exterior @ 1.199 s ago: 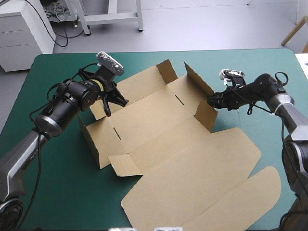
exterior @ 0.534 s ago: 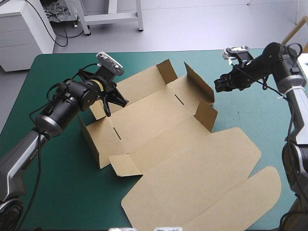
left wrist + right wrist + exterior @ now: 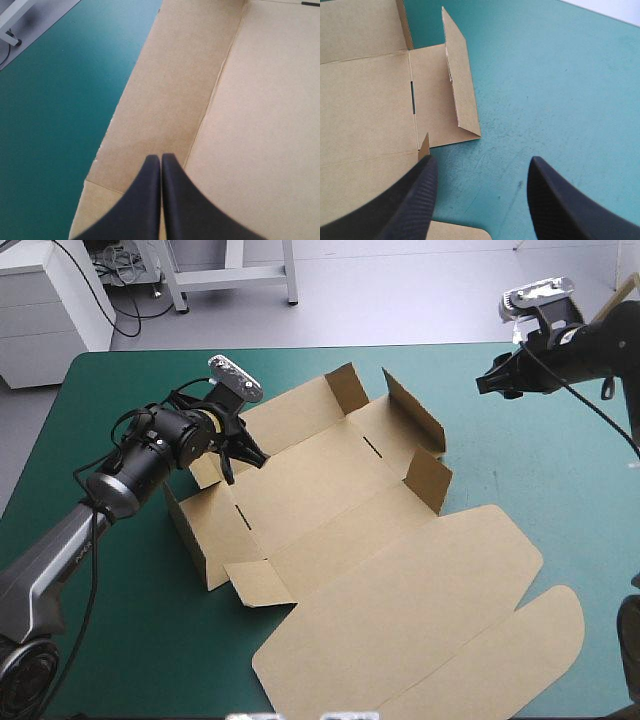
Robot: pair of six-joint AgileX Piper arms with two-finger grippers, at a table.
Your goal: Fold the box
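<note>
The brown box (image 3: 330, 490) lies open in the middle of the table. Its left wall (image 3: 195, 525) and right wall (image 3: 415, 430) stand up, and the lid (image 3: 420, 610) lies flat toward the front right. My left gripper (image 3: 238, 453) is shut, its tips well above the box's left part. In the left wrist view the left gripper (image 3: 161, 159) points at the crease between a side panel and the base of the box (image 3: 260, 100), with nothing between the fingers. My right gripper (image 3: 488, 383) hangs open above the back right of the table, away from the box. From the right gripper (image 3: 482, 162), the right wall (image 3: 460, 75) lies ahead.
Teal-green cover (image 3: 540, 460) shows to the right of the box, under the right gripper, and more of the cover (image 3: 120, 620) shows at the front left. The table's far edge (image 3: 300, 348) runs just behind the box's back flaps.
My right gripper has moved away from the box's right wall and risen toward the table's back right corner. The left gripper has sunk slightly. The box has not moved.
</note>
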